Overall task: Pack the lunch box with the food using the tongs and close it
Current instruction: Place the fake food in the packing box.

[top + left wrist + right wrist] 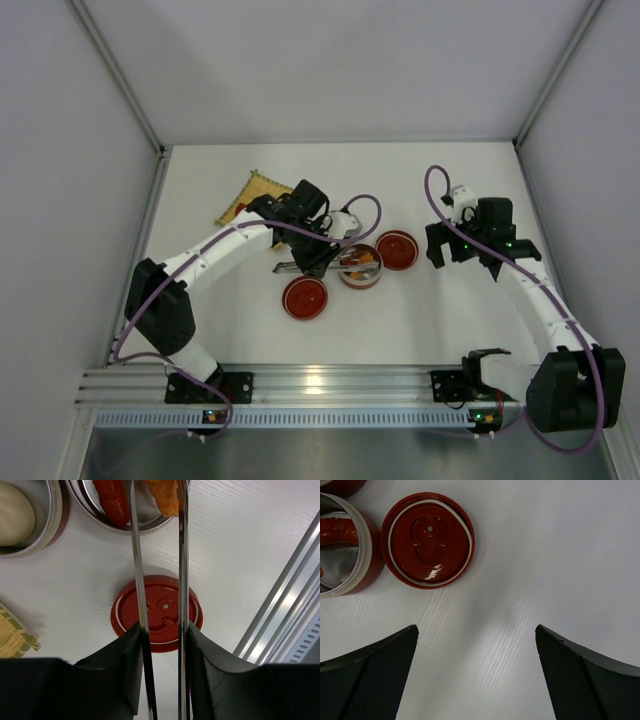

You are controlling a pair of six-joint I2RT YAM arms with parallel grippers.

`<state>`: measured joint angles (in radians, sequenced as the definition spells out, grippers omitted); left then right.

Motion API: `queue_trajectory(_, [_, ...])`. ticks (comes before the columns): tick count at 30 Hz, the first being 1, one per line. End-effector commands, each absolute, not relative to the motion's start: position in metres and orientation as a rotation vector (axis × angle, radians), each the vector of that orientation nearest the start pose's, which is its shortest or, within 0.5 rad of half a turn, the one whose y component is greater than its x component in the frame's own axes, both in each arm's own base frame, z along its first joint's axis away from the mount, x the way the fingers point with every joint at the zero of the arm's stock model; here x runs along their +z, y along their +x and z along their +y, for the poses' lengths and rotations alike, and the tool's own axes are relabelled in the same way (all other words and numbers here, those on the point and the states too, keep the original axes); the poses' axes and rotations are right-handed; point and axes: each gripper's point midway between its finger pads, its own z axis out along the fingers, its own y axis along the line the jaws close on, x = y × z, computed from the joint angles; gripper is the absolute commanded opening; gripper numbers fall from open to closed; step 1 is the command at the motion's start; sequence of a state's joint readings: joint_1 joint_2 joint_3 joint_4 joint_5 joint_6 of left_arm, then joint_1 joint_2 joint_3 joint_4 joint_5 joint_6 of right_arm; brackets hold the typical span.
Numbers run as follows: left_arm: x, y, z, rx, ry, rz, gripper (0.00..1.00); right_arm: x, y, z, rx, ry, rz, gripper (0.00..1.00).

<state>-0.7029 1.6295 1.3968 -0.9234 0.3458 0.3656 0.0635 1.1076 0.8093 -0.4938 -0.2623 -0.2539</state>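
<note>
Silver tongs sit squeezed in the left gripper, its jaws partly closed on both arms. Their long axis runs from bottom to top of the left wrist view. The tips point into the steel lunch-box bowl at the top, seemingly pinching an orange food piece beside the red sausage. Packing is in hand; the next move likely calls for easing the squeeze to drop the piece. The right gripper gapes wide and empty.
</note>
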Motion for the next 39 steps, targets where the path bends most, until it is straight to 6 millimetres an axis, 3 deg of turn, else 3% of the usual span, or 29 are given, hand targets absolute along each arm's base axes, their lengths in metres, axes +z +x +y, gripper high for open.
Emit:
queue_trajectory(1, [0.145,0.247,-0.272,-0.587,1.497,2.219,0.41,0.137,0.297,0.054,0.209,-0.503,2.279,0.99])
queue_trajectory(13, [0.132,0.251,-0.276,-0.587,1.515,2.241,0.48,0.134,0.297,0.052,0.195,-0.500,2.287,0.99])
queue_trajectory(19, [0.140,0.253,-0.278,-0.586,1.493,2.228,0.52,0.134,0.297,0.052,0.197,-0.501,2.285,0.99])
queue_trajectory(22, [0.152,0.257,-0.278,-0.574,1.464,2.213,0.50,0.135,0.298,0.052,0.196,-0.501,2.282,0.99])
queue_trajectory(27, [0.200,0.263,-0.274,-0.594,1.335,2.140,0.46,0.136,0.297,0.053,0.200,-0.502,2.283,1.00])
queue_trajectory(33, [0.233,0.284,-0.224,-0.625,1.016,2.180,0.44,0.137,0.297,0.054,0.206,-0.500,2.278,0.99])
queue_trajectory(36, [0.232,0.306,-0.176,-0.547,0.748,2.273,0.42,0.138,0.297,0.054,0.210,-0.500,2.277,1.00])
queue_trajectory(37, [0.228,0.319,-0.146,-0.454,0.623,2.321,0.41,0.138,0.297,0.055,0.210,-0.502,2.275,0.99])
queue_trajectory(39, [0.212,0.325,-0.110,-0.370,0.425,2.411,0.41,0.139,0.297,0.054,0.212,-0.499,2.274,0.99])
